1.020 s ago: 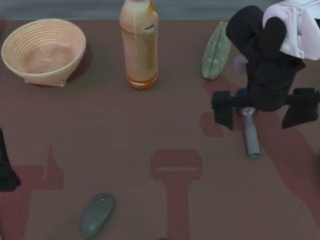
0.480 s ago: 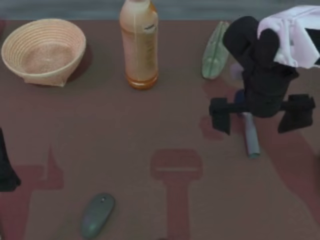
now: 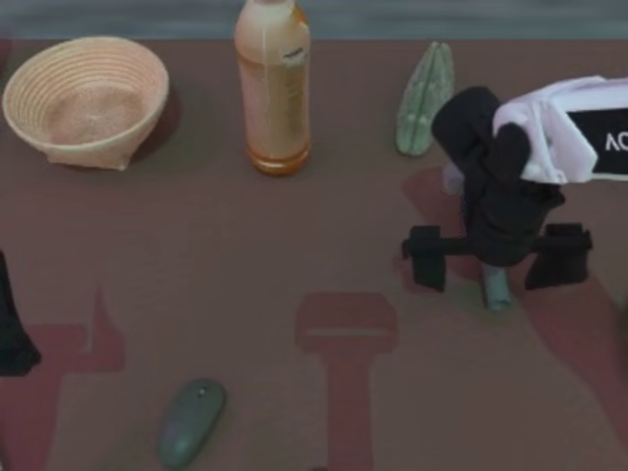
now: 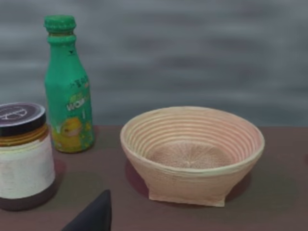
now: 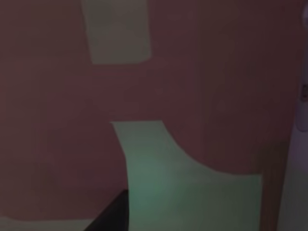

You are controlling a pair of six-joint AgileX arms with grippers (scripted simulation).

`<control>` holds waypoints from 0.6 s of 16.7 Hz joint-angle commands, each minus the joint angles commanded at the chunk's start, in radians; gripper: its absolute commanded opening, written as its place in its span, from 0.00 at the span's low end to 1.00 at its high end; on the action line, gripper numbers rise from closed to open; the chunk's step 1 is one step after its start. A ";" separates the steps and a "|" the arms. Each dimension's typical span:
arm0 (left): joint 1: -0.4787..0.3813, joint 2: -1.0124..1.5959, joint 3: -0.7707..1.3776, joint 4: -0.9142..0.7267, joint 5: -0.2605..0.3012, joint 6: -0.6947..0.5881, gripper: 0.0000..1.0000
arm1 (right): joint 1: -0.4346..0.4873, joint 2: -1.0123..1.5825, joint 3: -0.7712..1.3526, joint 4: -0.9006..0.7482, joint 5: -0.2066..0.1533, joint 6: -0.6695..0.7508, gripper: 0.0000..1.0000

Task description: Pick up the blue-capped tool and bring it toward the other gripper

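The blue-capped tool lies on the brown table at the right, and only the grey end of its handle (image 3: 497, 291) shows below my right gripper (image 3: 496, 257); its navy cap is hidden under the arm. The right gripper hangs straight over the tool, open wide, with one black finger (image 3: 424, 257) on each side of the handle and well apart from it. In the right wrist view only one dark fingertip (image 5: 115, 214) shows over the table. My left gripper (image 3: 12, 339) is parked at the left edge, one fingertip (image 4: 96, 216) showing.
A green ridged leaf-shaped piece (image 3: 425, 98) lies just behind the right arm. An orange bottle (image 3: 273, 83) and a woven bowl (image 3: 86, 98) stand at the back, a grey-green mouse (image 3: 191, 422) at the front left. The left wrist view also holds a green bottle (image 4: 67, 91) and a jar (image 4: 21, 154).
My right gripper has moved toward the table's front along the tool, now covering the cap and most of the handle. The leaf piece is uncovered. The left arm has not moved.
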 joint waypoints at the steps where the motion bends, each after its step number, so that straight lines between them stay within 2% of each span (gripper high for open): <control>1: 0.000 0.000 0.000 0.000 0.000 0.000 1.00 | 0.000 0.000 0.000 0.000 0.000 0.000 1.00; 3: 0.000 0.000 0.000 0.000 0.000 0.000 1.00 | 0.000 0.000 0.000 0.000 0.000 0.000 1.00; 10: 0.000 0.000 0.000 0.000 0.000 0.000 1.00 | 0.000 0.000 0.000 0.000 0.000 0.000 0.47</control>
